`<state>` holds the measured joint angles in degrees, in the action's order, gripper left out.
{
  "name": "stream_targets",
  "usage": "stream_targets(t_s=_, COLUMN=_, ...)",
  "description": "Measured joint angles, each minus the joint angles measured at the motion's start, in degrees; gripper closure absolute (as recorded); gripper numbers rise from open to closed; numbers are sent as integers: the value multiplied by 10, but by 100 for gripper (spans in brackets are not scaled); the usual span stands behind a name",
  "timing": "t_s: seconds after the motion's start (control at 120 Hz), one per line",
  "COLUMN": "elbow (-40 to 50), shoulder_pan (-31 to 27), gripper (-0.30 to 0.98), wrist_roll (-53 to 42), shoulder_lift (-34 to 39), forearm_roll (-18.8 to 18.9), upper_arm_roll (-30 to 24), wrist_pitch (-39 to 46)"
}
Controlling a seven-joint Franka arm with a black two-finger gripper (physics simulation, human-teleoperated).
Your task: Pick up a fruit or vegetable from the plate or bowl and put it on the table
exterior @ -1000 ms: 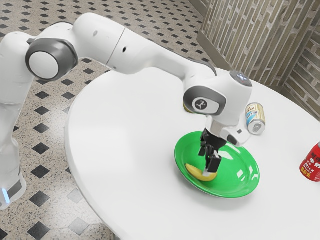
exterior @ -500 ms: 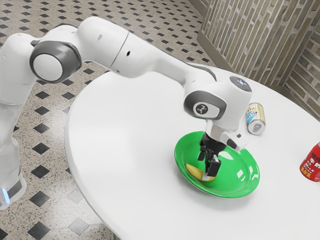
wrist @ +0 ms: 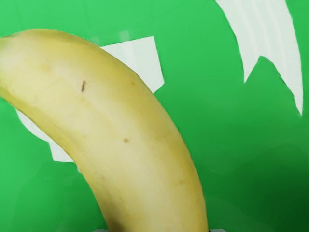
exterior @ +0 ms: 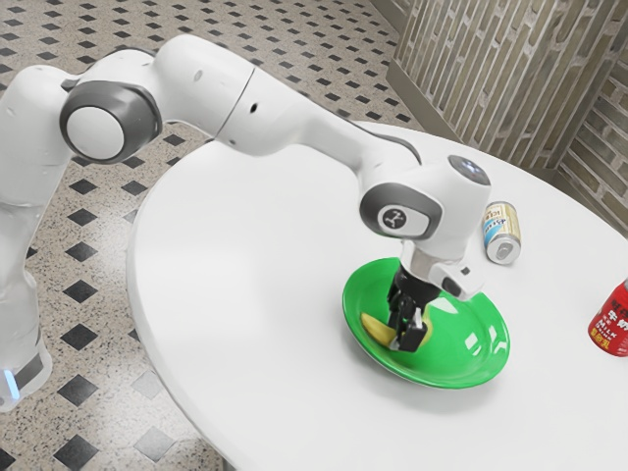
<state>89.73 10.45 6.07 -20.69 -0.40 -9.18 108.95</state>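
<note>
On the green plate (exterior: 453,359) lies a yellow banana (exterior: 375,328), toward the rim on the exterior view's left. My gripper (exterior: 404,340) points down into the plate, shut on the banana, whose two ends stick out past the fingers. The wrist view has the curved banana (wrist: 133,125) large over the plate (wrist: 236,145), with slivers of my gripper (wrist: 160,230) at the lower edge, one on each side of the fruit. The fingers hide the banana's middle in the exterior view.
A pale can (exterior: 501,234) lies on the white round table (exterior: 245,285) beyond the plate. A red can (exterior: 613,322) stands at the exterior view's right edge. Bare tabletop extends to the plate's left there.
My hand has come down slightly and the fingers have closed from both sides on the banana. The banana has turned and shifted a little in the plate.
</note>
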Motion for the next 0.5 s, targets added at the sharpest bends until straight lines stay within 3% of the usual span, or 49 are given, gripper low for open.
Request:
stream_targets(t_s=0.233, elbow=0, shoulder_pan=2, gripper=53, wrist_roll=-4, shoulder_lift=38, forearm_roll=1, upper_arm_roll=1, wrist_pitch=-7)
stream_targets(t_s=0.367, elbow=10, shoulder_pan=2, gripper=68, wrist_roll=-5, shoulder_lift=77, forearm_roll=5, upper_arm_roll=0, wrist_pitch=-22)
stream_targets(t_s=0.5, elbow=67, shoulder_pan=4, gripper=59, wrist_roll=-5, shoulder_lift=153, forearm_roll=7, upper_arm_roll=-1, wrist_pitch=-32)
